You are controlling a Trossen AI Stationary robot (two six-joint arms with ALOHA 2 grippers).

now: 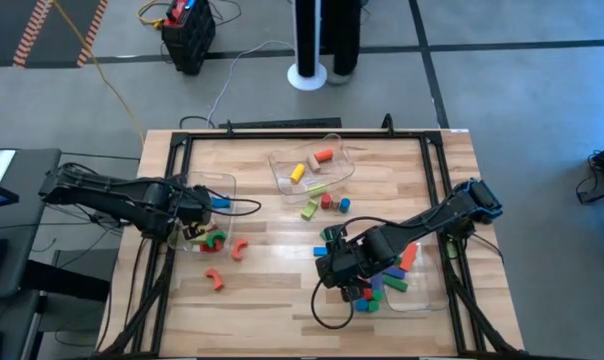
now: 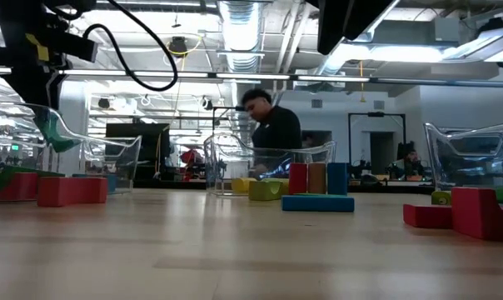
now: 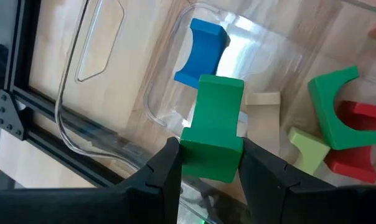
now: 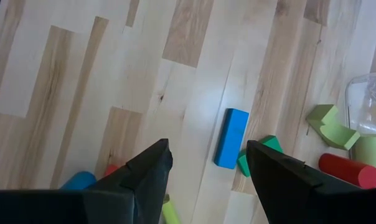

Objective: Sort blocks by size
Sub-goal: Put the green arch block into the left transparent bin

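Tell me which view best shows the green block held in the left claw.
The left wrist view: the green block fills the middle, pinched between the left claw's fingers above a clear bin holding a blue arch. In the high view the arm mostly hides it. The low and right wrist views don't clearly show it.

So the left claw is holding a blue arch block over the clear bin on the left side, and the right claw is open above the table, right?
Not quite: the block in the left claw is green, as the left wrist view shows. The blue arch lies in the bin. The rest is right: the right claw is open above the table.
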